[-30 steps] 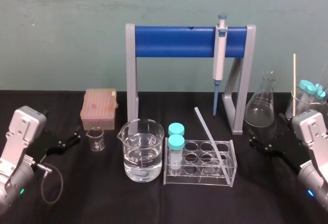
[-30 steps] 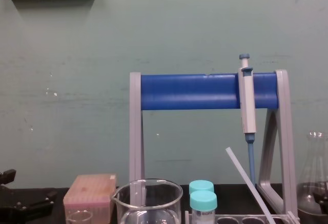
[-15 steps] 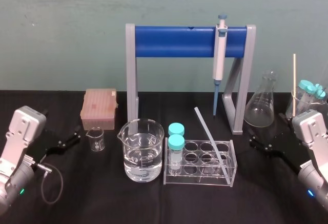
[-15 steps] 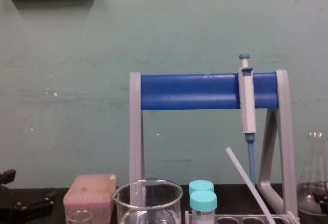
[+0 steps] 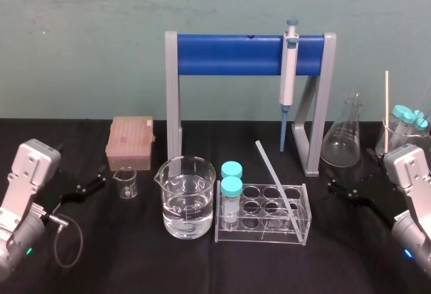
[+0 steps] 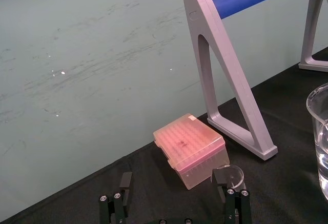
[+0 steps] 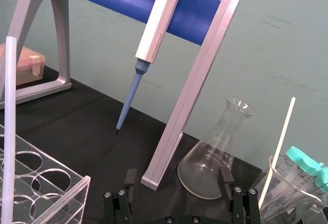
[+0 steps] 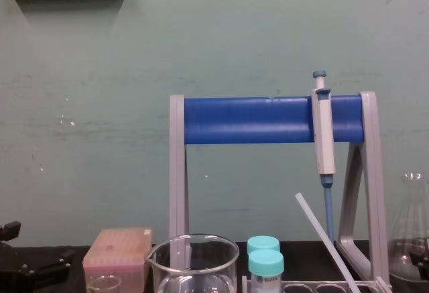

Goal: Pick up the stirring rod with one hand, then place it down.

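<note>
Chest view: rod (image 8: 335, 255); tube (image 8: 266, 269) label illegible.

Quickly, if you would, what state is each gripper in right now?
Left gripper: open, holding nothing, low on the left.
Right gripper: open, holding nothing, low on the right.

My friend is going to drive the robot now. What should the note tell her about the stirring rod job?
Left gripper: open, empty, at the left by the small beaker.
Right gripper: open, empty, at the right by the conical flask.
Stirring rod: leaning tilted in the clear test tube rack, neither gripper touching it.
Done: nothing, it seems.
Left: grasp the rod, lift it, set it down.
</note>
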Robot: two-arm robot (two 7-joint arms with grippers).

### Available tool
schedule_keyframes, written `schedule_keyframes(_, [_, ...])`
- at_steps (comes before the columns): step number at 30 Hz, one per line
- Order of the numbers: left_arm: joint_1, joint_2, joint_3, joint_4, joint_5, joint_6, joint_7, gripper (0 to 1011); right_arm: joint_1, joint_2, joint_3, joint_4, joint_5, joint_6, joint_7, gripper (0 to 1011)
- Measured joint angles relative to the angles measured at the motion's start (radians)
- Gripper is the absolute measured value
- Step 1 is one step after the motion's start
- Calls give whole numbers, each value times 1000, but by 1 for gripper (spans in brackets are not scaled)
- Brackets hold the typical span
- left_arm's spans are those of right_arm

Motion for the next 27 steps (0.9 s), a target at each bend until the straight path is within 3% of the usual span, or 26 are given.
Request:
schedule_keyframes(7, [0, 0, 0, 0, 0, 0, 0, 1000, 0, 0, 0, 0, 0, 0, 0, 1003])
schedule_keyframes(11, [0, 0, 0, 0, 0, 0, 0, 1000, -9, -3, 18, -4, -12, -26, -10, 1003])
schedule_keyframes(18, [0, 0, 0, 0, 0, 0, 0, 1000, -36, -7, 67, -28, -11, -132, -16, 1003])
schedule_keyframes(24, [0, 0, 0, 0, 0, 0, 0, 1000, -20, -15, 73, -45, 3, -226, 64, 1003])
schedule_keyframes(27, [0, 0, 0, 0, 0, 0, 0, 1000, 0, -27, 66, -36, 20, -232, 105, 1003])
